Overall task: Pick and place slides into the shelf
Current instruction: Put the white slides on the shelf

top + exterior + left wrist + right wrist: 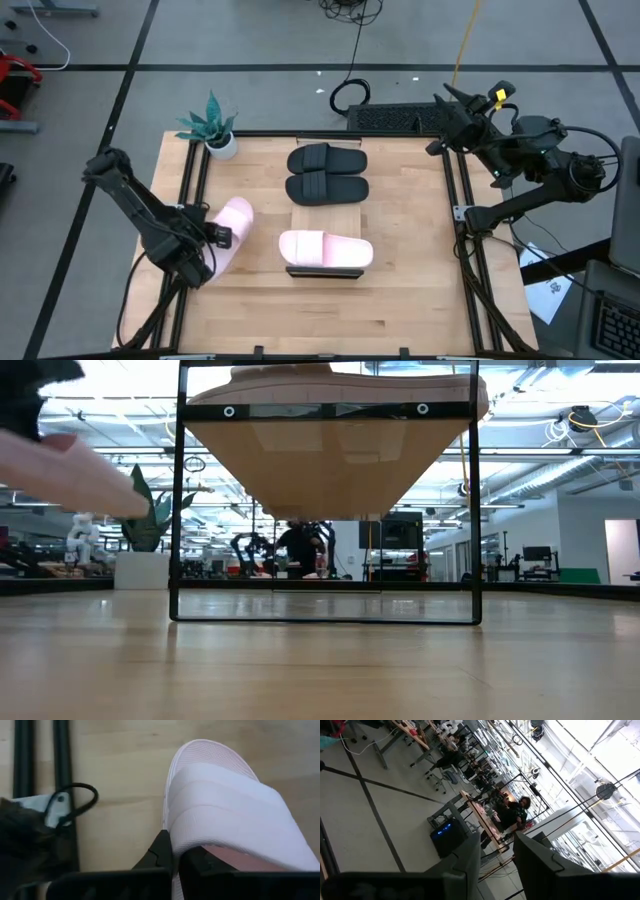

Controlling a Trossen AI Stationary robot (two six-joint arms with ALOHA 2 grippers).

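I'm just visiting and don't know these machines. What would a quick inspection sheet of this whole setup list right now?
Surface: light wooden tabletop with dark rails along both sides.
Job's things: two matte black slides side by side on the light wood slatted shelf; one pale pink slide at its near end; a second pale pink slide off the shelf, at the left hand.
Clutter: small potted green plant at a far corner.
Grippers: left hand shut on the second pink slide's strap; right hand open, off the table's far right corner.
Cables: black cable coiled on the floor beyond the table.
Surroundings: workshop with benches; a person far off.
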